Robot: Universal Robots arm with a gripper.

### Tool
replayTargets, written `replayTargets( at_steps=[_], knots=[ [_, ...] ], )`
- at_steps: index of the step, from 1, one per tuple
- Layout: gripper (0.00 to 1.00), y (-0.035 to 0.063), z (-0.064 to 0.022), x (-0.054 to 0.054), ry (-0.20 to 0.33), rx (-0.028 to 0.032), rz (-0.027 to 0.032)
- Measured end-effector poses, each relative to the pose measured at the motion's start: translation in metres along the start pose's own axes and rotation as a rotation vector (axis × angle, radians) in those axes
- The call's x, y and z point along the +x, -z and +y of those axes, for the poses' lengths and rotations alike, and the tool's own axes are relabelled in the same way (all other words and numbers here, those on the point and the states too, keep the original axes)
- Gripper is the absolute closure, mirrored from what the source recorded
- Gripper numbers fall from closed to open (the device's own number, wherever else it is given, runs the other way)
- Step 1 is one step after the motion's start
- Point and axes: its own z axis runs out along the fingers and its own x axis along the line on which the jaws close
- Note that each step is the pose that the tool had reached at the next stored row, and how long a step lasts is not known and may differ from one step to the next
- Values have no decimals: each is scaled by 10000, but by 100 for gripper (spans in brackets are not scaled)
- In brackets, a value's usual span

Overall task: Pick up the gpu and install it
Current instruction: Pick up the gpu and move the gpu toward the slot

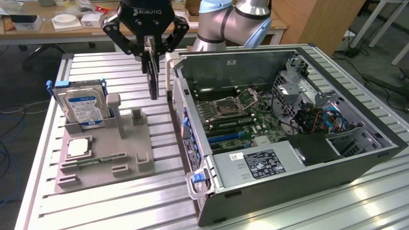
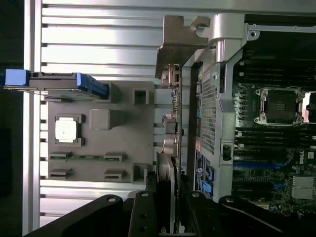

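The gpu [image 1: 153, 76] is a thin black card with a pale metal end bracket [image 2: 180, 39]. It hangs on edge in the air, and my gripper [image 1: 152, 51] is shut on its upper edge. The card sits above the gap between the grey parts holder [image 1: 102, 148] and the near wall of the open computer case [image 1: 191, 110]. In the wrist view the gpu [image 2: 171, 123] shows edge-on between my gripper's [image 2: 170, 197] black fingers [image 2: 145, 207]. The motherboard [image 1: 236, 120] with its blue slots [image 1: 223, 136] lies inside the case.
A silver hard drive [image 1: 83, 105] with a blue label stands upright in the holder. A processor chip [image 1: 78, 147] and a green memory stick [image 1: 96, 160] lie in it too. The slatted aluminium table [image 1: 128, 206] carries everything. A power supply [image 1: 255, 165] fills the case's front.
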Motion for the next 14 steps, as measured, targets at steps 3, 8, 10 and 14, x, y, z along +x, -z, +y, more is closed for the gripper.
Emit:
replayTargets(
  at_steps=[3,8,10,14],
  knots=[
    [73,0,0,-45,0,0,-1],
    [73,3,-2,-201,2,0,0],
    [73,4,-3,-233,2,0,0],
    [73,5,-3,-295,2,0,0]
  ],
)
